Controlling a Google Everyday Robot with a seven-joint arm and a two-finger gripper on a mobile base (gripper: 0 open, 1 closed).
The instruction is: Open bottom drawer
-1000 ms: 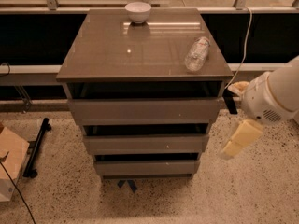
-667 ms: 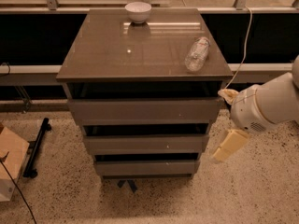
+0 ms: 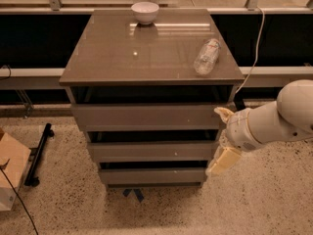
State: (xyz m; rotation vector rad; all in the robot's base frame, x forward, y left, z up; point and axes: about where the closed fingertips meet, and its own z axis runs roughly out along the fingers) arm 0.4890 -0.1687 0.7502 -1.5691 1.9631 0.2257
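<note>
The cabinet has three taupe-grey handleless drawers, stepped narrower downward. The bottom drawer is the lowest and narrowest, its front closed, near the floor. My gripper hangs from the white arm at the cabinet's right side. One cream finger points down beside the right end of the bottom drawer. The other finger shows near the top drawer's right end. It holds nothing that I can see.
A white bowl and a lying clear plastic bottle rest on the cabinet top. A cardboard box and a black stand are on the speckled floor at left. A cable hangs behind at right.
My arm and gripper have moved down and a little left, from just right of the cabinet to right against its right side by the lower drawers.
</note>
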